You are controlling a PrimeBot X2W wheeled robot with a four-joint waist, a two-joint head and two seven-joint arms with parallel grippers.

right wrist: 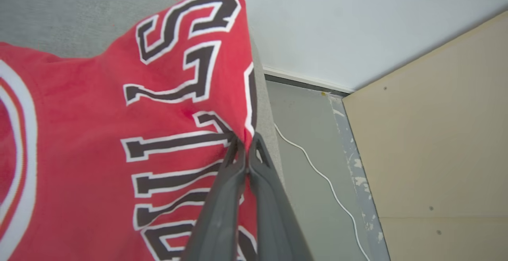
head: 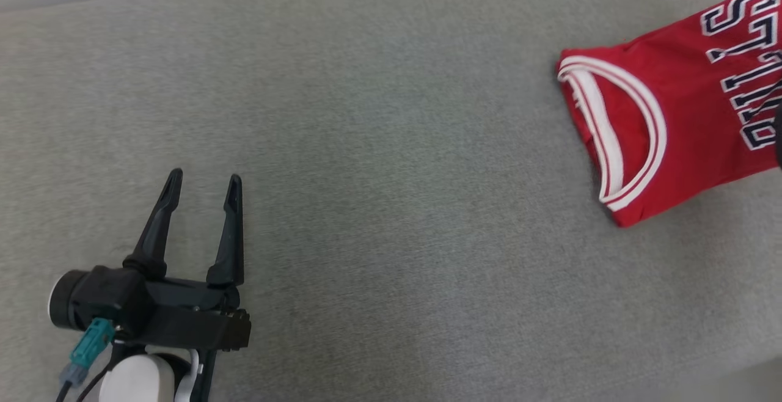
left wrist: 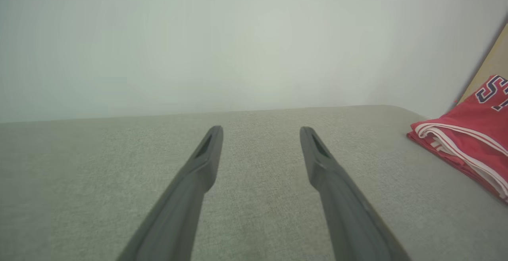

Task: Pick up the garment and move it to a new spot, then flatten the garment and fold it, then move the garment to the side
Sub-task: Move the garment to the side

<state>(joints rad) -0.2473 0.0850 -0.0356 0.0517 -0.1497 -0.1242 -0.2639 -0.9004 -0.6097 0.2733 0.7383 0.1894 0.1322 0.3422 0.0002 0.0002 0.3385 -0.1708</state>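
Jaws of right gripper (right wrist: 247,144) pinched shut on folded-looking garment (head: 672,109) at desk (head: 366,145) right edge; left gripper (head: 205,177) spread wide, idle. Probably move-aside step; next: gentle drag, keeping fold intact.

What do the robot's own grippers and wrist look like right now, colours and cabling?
The left gripper has two long, tapered black fingers on a blocky black body. A teal connector with a grey cable plugs in beside a rounded white wrist. The right gripper has matching dark grey fingers, each slotted near the tip.
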